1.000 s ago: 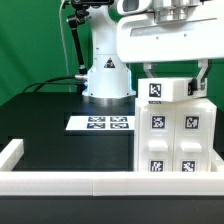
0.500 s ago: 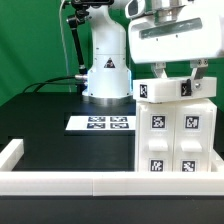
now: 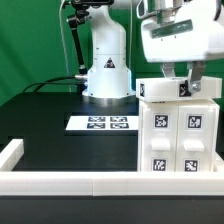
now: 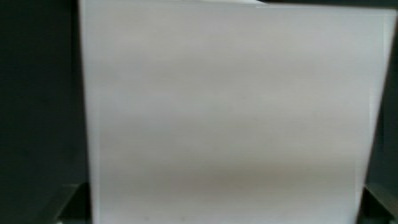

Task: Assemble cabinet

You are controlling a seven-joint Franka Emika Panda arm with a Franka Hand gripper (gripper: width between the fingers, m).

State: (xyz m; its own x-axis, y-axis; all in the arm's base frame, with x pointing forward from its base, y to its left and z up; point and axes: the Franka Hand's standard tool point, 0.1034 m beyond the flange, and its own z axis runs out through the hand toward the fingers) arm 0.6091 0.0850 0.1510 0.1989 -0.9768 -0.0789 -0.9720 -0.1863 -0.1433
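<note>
My gripper [image 3: 182, 76] hangs straight down over the cabinet [image 3: 178, 130]. The fingers [image 3: 166, 71] are spread to either side of the top slab [image 3: 180, 89], with the tips down past its upper face. They are clamping it, not just flanking it. In the wrist view one flat white panel of the cabinet [image 4: 222, 110] fills nearly the whole picture, with dark strips at both sides.

The cabinet stands upright at the front edge of the table [image 3: 45, 115], toward the exterior view's right corner and just behind the white border rail [image 3: 60, 181]. Its front face shows tags in two columns, plus one tag on the top slab's front and one on its left end. The marker board [image 3: 100, 123] lies flat mid-table, to the exterior view's left of the cabinet and apart from it. My arm's white base [image 3: 107, 75] sits at the back edge, behind the marker board. The rail also runs up the table's edge on the exterior view's left.
</note>
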